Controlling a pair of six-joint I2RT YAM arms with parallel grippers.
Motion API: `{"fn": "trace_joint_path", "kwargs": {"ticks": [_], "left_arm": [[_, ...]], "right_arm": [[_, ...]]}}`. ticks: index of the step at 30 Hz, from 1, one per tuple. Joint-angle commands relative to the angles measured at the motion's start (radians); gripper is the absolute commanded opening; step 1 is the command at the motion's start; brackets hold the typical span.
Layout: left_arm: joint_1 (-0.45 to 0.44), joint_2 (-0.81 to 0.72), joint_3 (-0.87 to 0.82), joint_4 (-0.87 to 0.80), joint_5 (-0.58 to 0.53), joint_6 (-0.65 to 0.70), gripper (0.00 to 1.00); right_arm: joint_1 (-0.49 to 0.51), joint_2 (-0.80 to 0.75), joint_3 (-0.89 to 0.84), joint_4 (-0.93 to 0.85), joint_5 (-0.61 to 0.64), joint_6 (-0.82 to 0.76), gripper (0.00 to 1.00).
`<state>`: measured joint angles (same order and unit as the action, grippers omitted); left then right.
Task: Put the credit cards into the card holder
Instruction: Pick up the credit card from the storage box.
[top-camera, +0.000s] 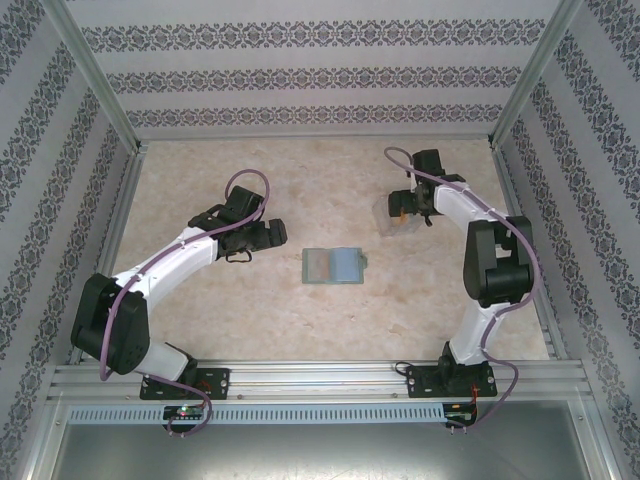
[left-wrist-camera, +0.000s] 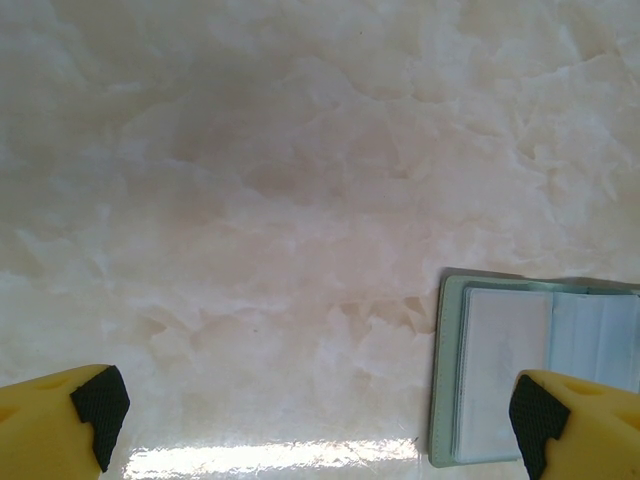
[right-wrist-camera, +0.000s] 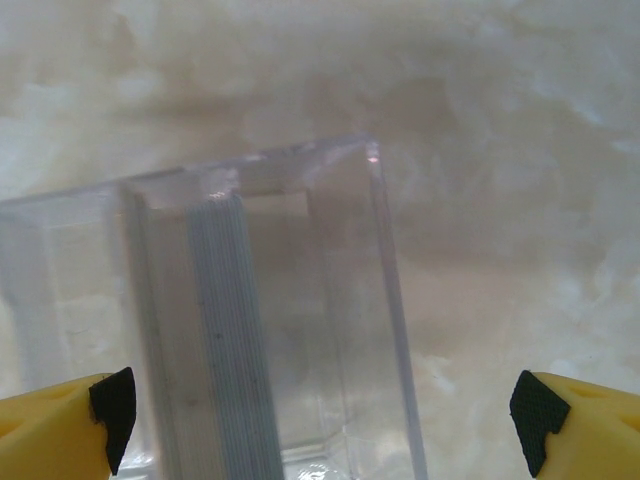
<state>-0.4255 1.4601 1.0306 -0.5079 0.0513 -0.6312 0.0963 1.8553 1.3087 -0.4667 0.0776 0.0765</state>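
- Your left claw (top-camera: 262, 235) hangs over bare table (top-camera: 200, 330) with its jaws wide apart and nothing between them; in its wrist view the black pads (left-wrist-camera: 100, 408) sit at the two bottom corners
- The card holder (top-camera: 335, 265) lies flat and open in the middle of the table, just past the left claw at about 4 o'clock from it, not touching it
- In the left wrist view you see the card holder (left-wrist-camera: 500, 360) at 4 o'clock, its pale blue-grey inside facing up, partly behind the right-hand fingertip
- A clear case (top-camera: 398, 218) stands at 2 o'clock from the holder, well apart from it
- Your right claw (top-camera: 405, 208) hovers right over that case, jaws spread and gripping nothing
- In the right wrist view the clear case (right-wrist-camera: 330, 300) holds a pale ribbed strip (right-wrist-camera: 235, 340); whether that is a stack of card edges you cannot tell
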Motion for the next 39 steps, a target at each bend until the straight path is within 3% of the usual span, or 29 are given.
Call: {"fn": "trace_joint_path", "kwargs": {"ticks": [1, 11, 18, 26, 39], "left_arm": [[-0.01, -0.011, 0.011, -0.039, 0.0, 0.015, 1.0], [-0.01, -0.005, -0.009, -0.013, 0.009, 0.006, 1.0], [-0.009, -0.011, -0.017, -0.011, 0.001, -0.001, 1.0], [-0.01, -0.021, -0.02, -0.021, 0.001, -0.002, 1.0], [-0.009, -0.04, -0.032, -0.016, -0.016, -0.01, 1.0]], "right_arm": [[0.006, -0.033, -0.011, 0.019, 0.106, 0.04, 0.98], [0.019, -0.116, -0.062, 0.061, 0.24, 0.058, 0.98], [0.019, -0.105, -0.069, 0.061, 0.213, 0.042, 0.97], [0.013, -0.111, -0.079, 0.071, 0.11, 0.034, 0.53], [0.013, -0.164, -0.076, 0.041, -0.003, 0.032, 0.2]]}}
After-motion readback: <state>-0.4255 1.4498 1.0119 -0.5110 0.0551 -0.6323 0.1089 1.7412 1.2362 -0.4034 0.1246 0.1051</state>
